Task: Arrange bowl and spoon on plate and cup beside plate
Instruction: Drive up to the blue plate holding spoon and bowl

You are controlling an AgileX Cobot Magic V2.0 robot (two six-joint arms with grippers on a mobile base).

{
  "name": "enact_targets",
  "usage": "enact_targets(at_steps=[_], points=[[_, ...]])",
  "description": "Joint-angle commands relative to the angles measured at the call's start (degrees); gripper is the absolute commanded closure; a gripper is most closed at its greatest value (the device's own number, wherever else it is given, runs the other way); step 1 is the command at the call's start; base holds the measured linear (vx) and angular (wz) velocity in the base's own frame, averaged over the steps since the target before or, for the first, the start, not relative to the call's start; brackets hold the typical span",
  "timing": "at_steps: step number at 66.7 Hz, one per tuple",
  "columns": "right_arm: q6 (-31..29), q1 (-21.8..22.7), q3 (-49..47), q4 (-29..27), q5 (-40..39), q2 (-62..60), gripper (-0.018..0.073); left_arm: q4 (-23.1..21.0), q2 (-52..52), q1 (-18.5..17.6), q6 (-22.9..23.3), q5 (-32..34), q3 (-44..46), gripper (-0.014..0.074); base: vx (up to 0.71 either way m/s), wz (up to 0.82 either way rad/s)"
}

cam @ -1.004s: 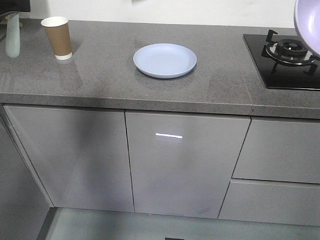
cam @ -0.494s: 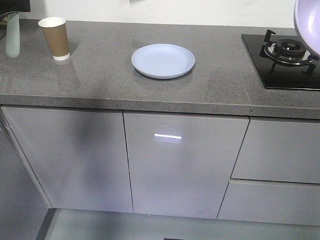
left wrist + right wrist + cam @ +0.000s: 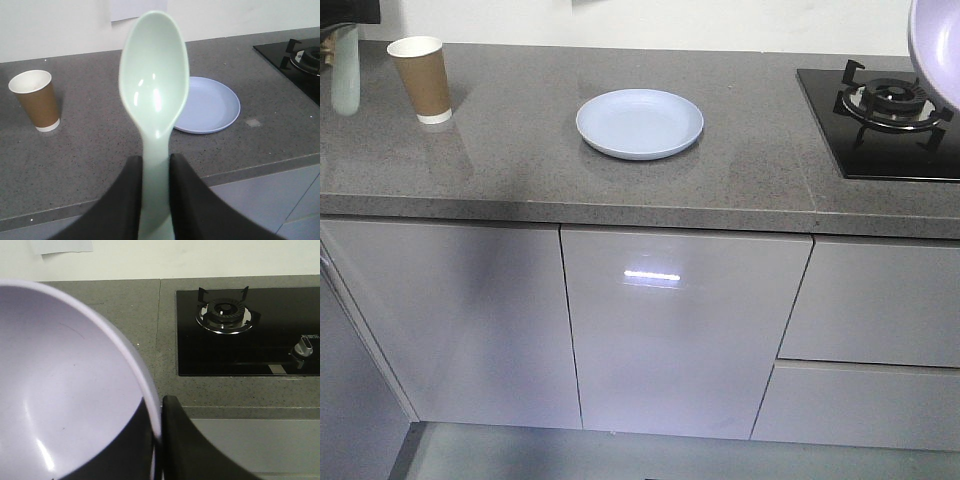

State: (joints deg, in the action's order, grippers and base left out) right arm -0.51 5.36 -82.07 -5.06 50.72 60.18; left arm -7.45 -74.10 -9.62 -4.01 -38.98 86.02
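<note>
**Operator:** What differs from a second ago?

**Inspector:** In your front view the plate [image 3: 639, 124], cup [image 3: 420, 78] and hob [image 3: 890, 110] have all slid slightly left together, keeping their spacing on the counter [image 3: 520, 160]. The cup stands well left of the plate.

**Operator:** And the hands?

**Inspector:** Your left hand [image 3: 156, 165] is closed on the spoon [image 3: 154, 90] by its handle, with the head upright well to the left of the plate. Your right hand [image 3: 156, 422] pinches the bowl [image 3: 65, 390] at its rim, well right of the plate. Every view cuts the bowl off, and the end of the spoon's handle is hidden in your left wrist view.
</note>
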Motion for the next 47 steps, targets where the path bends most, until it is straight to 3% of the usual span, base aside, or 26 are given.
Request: enact_targets(at_steps=[1, 47], points=[[-0.34, 0.17, -1.31, -0.18, -4.49, -0.58, 0.0570, -0.94, 1.37, -0.33, 0.07, 4.01, 1.55, 0.0603, 0.03, -0.01], [-0.34, 0.17, -1.31, -0.18, -4.49, -0.58, 0.0570, -0.94, 1.37, -0.33, 0.07, 4.01, 1.55, 0.0603, 0.05, 0.02]])
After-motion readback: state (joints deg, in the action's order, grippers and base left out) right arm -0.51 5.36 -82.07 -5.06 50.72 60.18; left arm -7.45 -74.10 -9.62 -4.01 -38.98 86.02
